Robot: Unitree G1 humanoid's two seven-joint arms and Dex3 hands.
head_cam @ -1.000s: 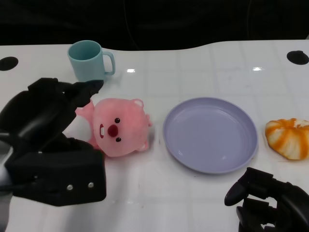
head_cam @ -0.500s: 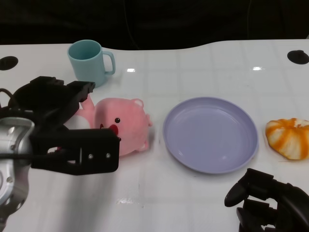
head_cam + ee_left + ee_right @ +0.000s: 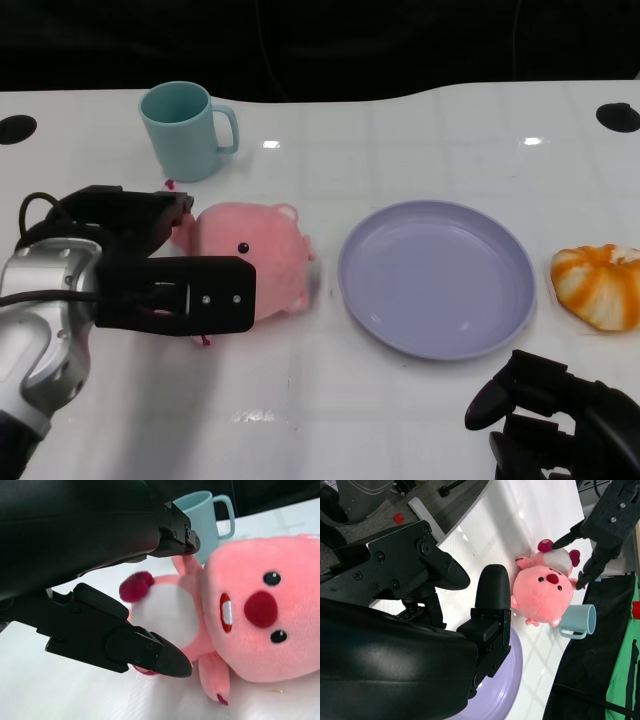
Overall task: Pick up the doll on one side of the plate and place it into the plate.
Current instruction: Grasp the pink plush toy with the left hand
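Reaching from the left, we bracket the one pink doll [image 3: 250, 262] with our left hand [image 3: 150, 270], fingers apart either side of its body, not yet clamped, ready to lift. It lies beside the single purple plate [image 3: 436, 277]. Our right hand [image 3: 555, 420] rests idle, fingers curled, holding nothing.

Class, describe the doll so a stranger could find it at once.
Start at the purple plate mid-table; the doll lies just beside it, below the blue mug. It is the only soft pink thing, with a dark red nose, and the left hand reaches around it.
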